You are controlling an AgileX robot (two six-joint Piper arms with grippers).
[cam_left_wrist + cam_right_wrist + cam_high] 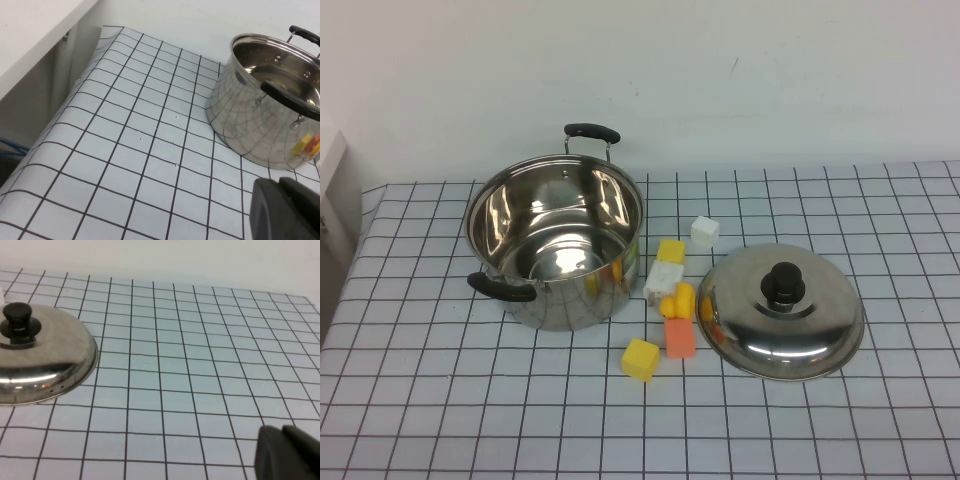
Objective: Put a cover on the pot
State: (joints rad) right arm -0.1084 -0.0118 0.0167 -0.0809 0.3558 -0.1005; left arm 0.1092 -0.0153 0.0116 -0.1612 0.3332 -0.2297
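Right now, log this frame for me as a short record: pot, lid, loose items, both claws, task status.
pot: open and empty-looking pot on the robot's left part of the checked table
lid: domed lid flat on the table to the pot's right, knob up
blocks: small yellow, white and orange blocks between pot and lid
left claw: left claw low at the table's left side, near the pot, fingers unclear
right claw: right claw shut, holding nothing, right of the lid
status: pot not yet covered

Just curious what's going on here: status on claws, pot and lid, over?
Left claw parked near pot, right claw shut, parked near lid. Pot open, empty. Lid on table, blocks between them.
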